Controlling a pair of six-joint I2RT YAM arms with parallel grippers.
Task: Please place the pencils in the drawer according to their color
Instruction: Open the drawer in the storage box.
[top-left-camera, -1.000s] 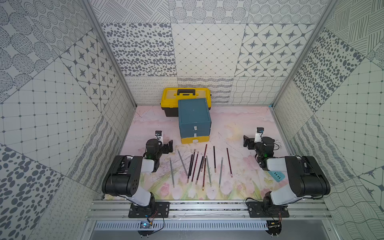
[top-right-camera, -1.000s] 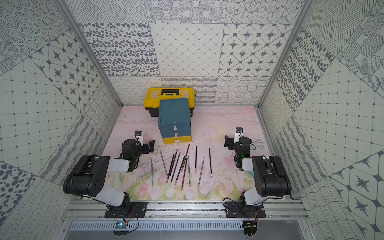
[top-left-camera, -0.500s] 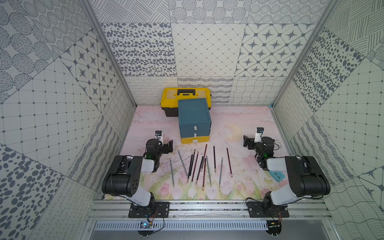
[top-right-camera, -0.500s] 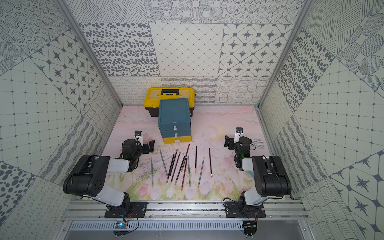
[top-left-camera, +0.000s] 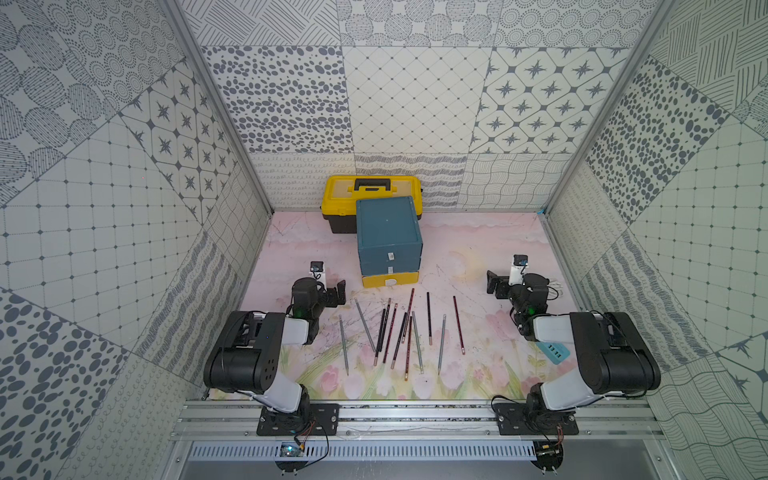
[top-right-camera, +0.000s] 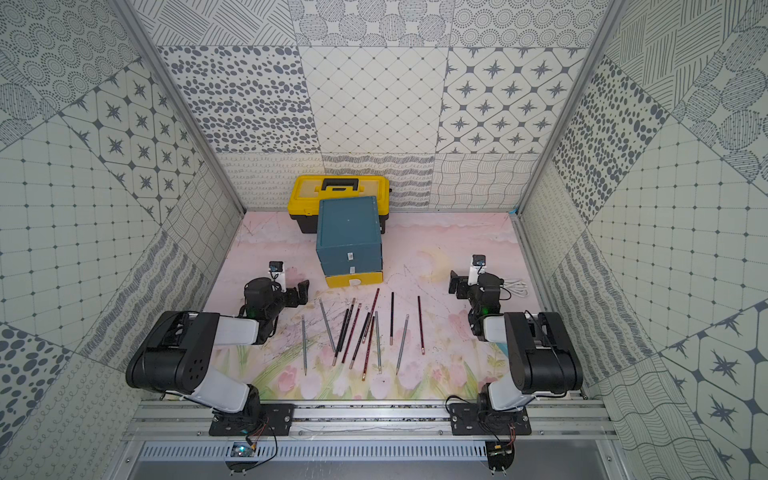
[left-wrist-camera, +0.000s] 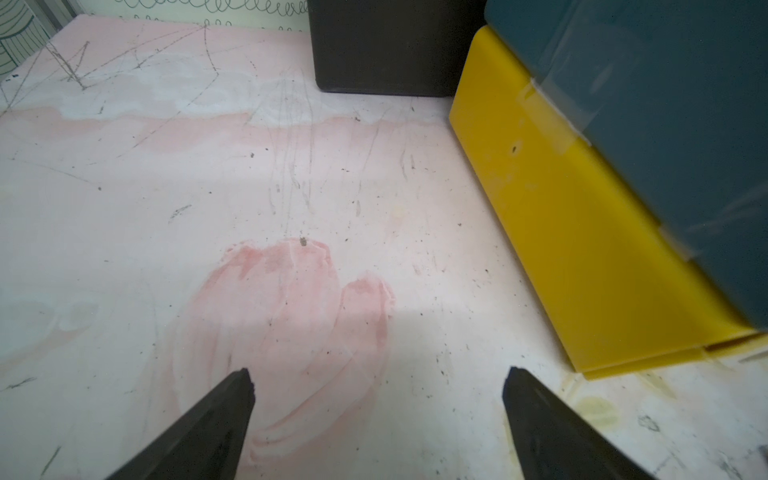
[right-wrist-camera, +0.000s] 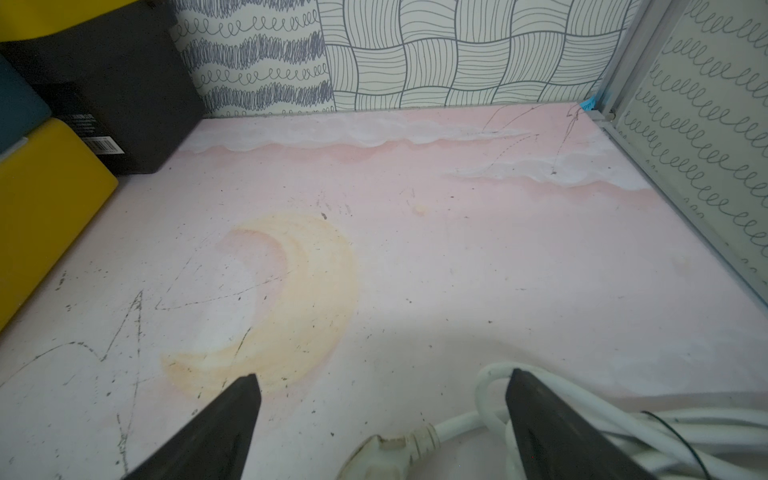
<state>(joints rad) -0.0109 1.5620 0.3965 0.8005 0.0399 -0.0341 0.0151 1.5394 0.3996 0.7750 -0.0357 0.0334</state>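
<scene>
The work area is a flat surface (top-left-camera: 478, 241) covered by a pink floral mat that is heavily scratched and specked. It is closed in on the left, right and far sides by patterned walls (top-left-camera: 415, 104) and bounded on the near side by a metal rail (top-left-camera: 415, 415) that carries both arm bases. The drawer (top-left-camera: 388, 232), two teal tiers over one yellow tier, stands at the far centre with its fronts facing the near side. Just behind it a yellow toolbox (top-left-camera: 370, 191) sits against the far wall. The pencils (top-left-camera: 401, 332) lie loose on the surface just near of the drawer, between my two arms. They run roughly near-to-far, some touching or crossing at the centre and the outer ones apart. My left fingers (left-wrist-camera: 216, 415) are spread wide with nothing between them, low over bare mat just left of the drawer's yellow tier and clear of it. My right fingers (right-wrist-camera: 224, 415) are also spread wide and hold nothing. They are low over the mat to the right of the drawer, well apart from it. A coiled white cable (right-wrist-camera: 582, 419) lies on the surface at the right finger, close to the right wall. Open mat extends on both sides of the drawer to the side walls, wider on the right.
</scene>
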